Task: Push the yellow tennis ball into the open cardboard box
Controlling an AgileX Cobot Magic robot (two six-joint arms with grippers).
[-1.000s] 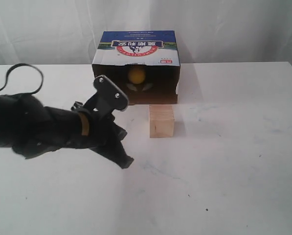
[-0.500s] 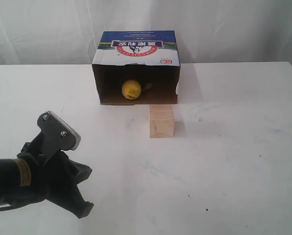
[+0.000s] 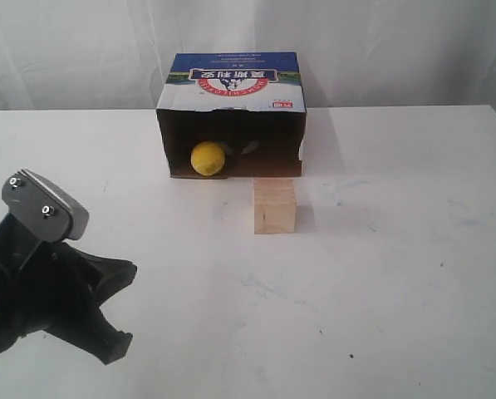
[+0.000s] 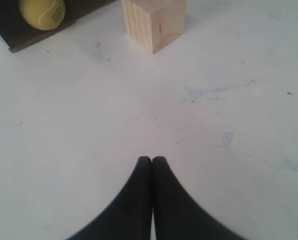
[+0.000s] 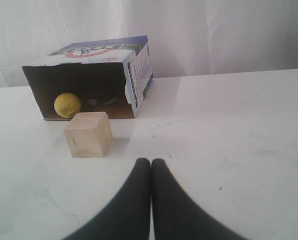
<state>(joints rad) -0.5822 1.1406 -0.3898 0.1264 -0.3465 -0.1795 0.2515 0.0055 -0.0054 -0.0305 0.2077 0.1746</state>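
Observation:
The yellow tennis ball (image 3: pixel 208 158) lies inside the open cardboard box (image 3: pixel 231 76), low on the left side of its dark opening, near the front lip. It also shows as the ball (image 4: pixel 42 12) in the left wrist view and as the ball (image 5: pixel 67 105) in the right wrist view. My left gripper (image 4: pixel 151 159) is shut and empty over bare table, well back from the box. Its arm (image 3: pixel 40 287) fills the near left corner. My right gripper (image 5: pixel 150 161) is shut and empty, facing the box from farther off, and is out of the exterior view.
A pale wooden cube (image 3: pixel 275 206) stands on the white table (image 3: pixel 397 249) just in front of the box's right half, apart from the ball. A white curtain hangs behind the table's far edge.
My left arm has drawn back from near the box to the near left corner. The ball has rolled from deep in the box to the front left of the opening.

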